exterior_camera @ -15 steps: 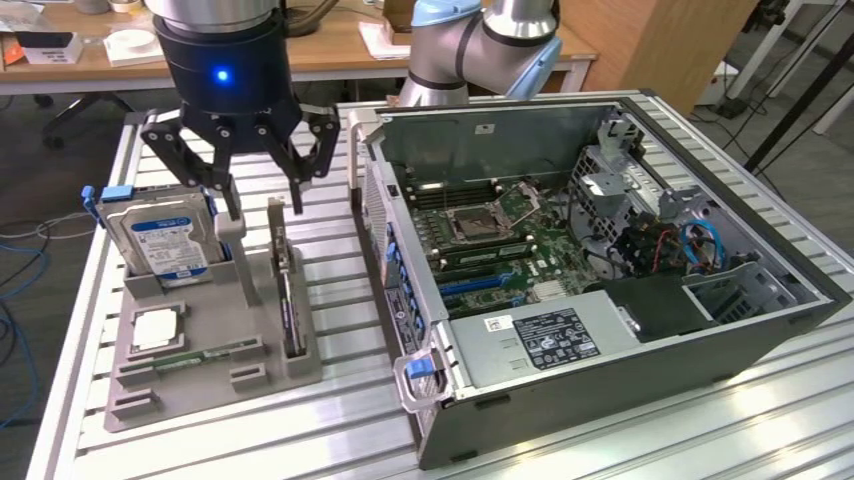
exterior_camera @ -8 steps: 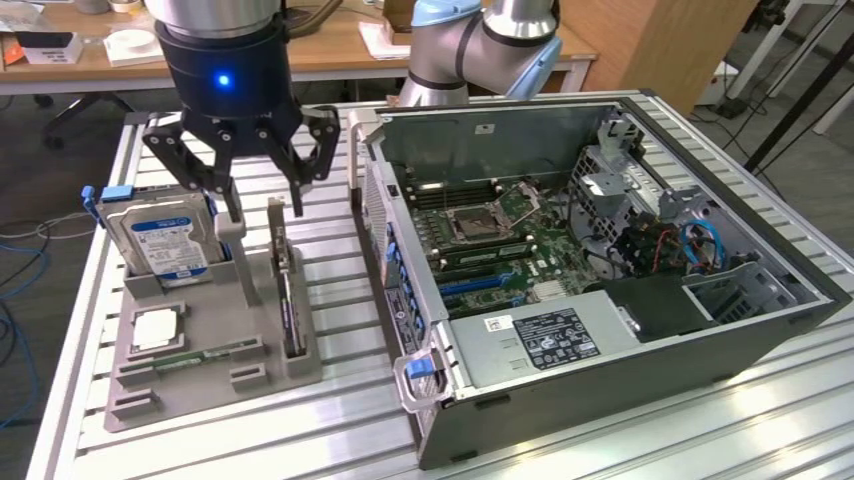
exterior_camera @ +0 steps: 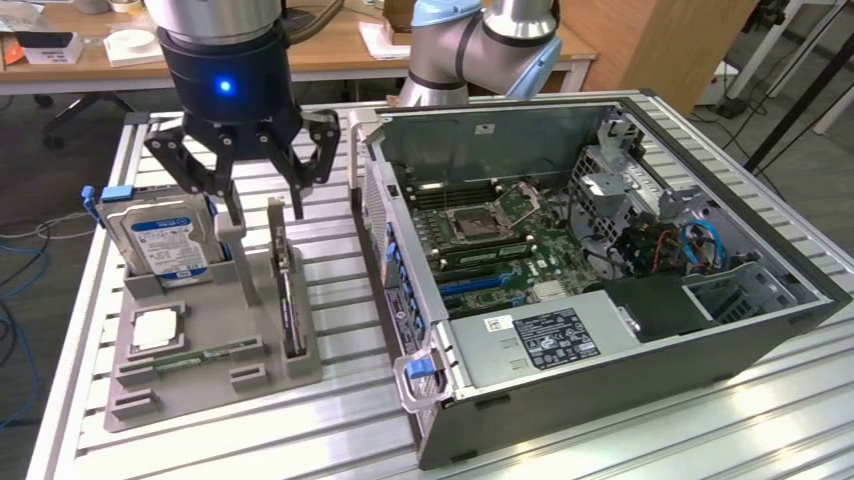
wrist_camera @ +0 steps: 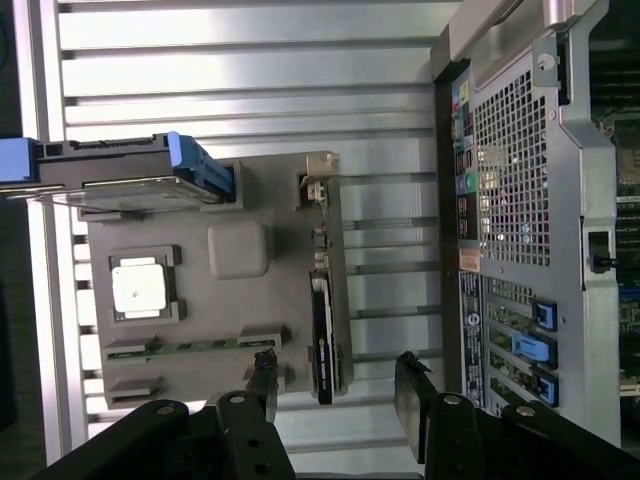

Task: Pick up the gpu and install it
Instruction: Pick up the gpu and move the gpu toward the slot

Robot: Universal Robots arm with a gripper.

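Closest up on the slatted metal surface (exterior_camera: 334, 430) is the open computer case (exterior_camera: 601, 300), lying on its side with the motherboard showing. Just beside it, on the exterior view's left, sits a grey holder (exterior_camera: 207, 390), with a memory stick (exterior_camera: 200, 355) standing on edge and a CPU (exterior_camera: 158, 330) lying flat at its near end. The gpu (exterior_camera: 286, 295) stands on edge in the holder's slot on the case side, bracket end farthest away. The hard drive (exterior_camera: 167, 245) stands upright behind the CPU. Over the gpu's far end hangs the gripper (exterior_camera: 264, 205), fingers (wrist_camera: 262, 378) spread wide, gripping nothing, with the card lined up between them. There's a wooden desk (exterior_camera: 334, 55) way back.
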